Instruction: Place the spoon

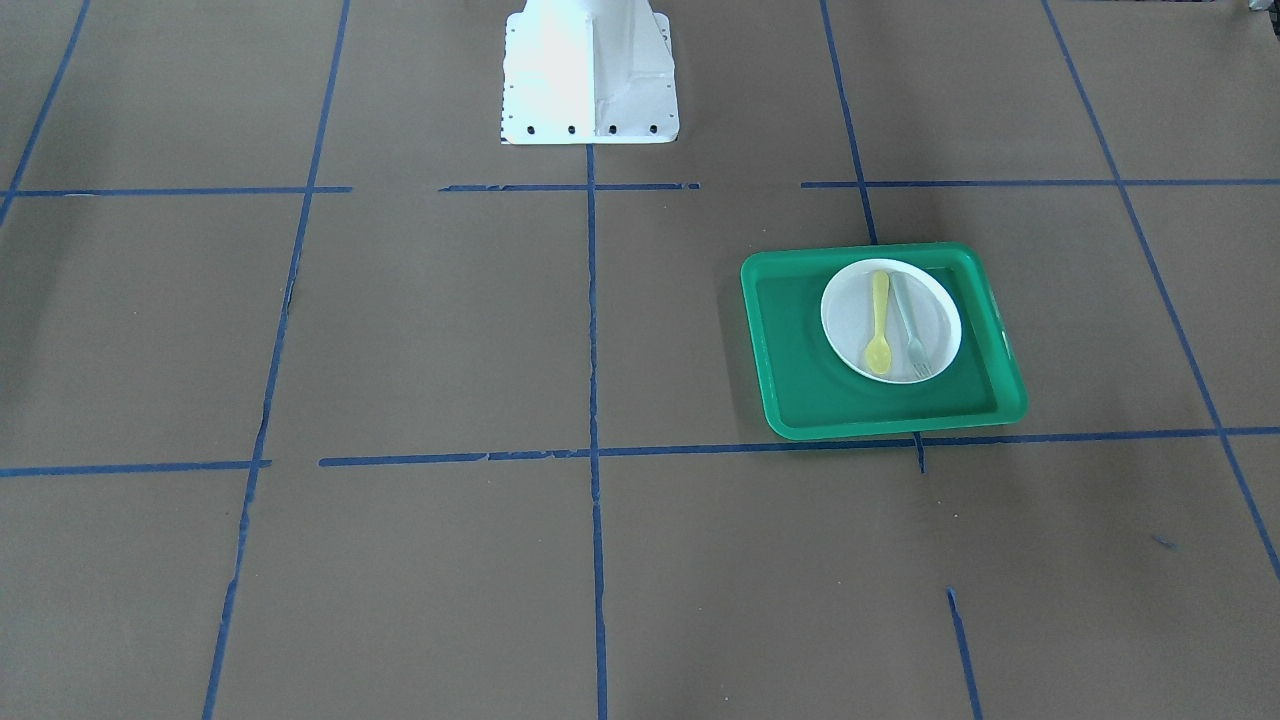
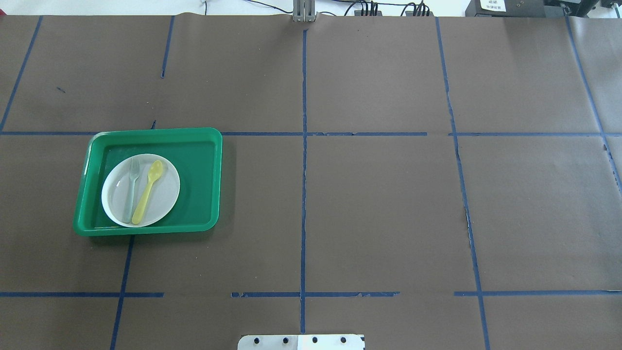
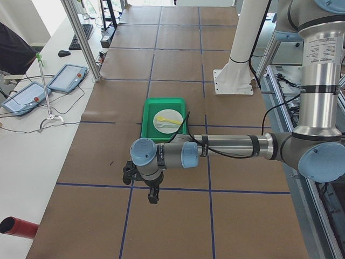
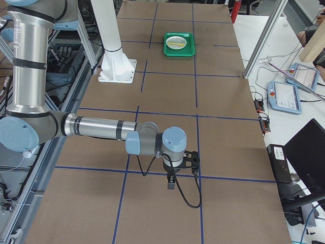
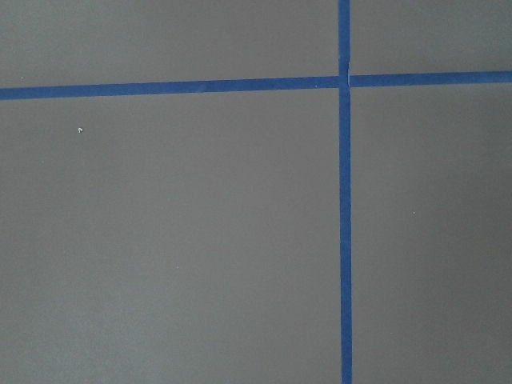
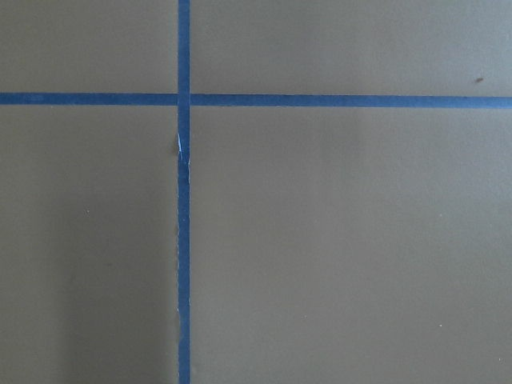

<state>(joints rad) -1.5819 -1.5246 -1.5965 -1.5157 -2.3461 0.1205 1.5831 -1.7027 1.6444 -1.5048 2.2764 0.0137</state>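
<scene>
Left gripper and right gripper hang above the table; I cannot tell how far open they are. Far from both, the spoon lies on the plate beside the fork.

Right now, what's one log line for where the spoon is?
spoon: on white plate | fork: beside spoon | white plate: in green tray | left tool: off tray, grip unclear | right tool: off tray, grip unclear

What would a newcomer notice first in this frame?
The green tray on the robot's left half of the table, holding a white plate. On the plate the yellow spoon and a pale fork lie side by side. The left arm hovers apart from the tray.
</scene>
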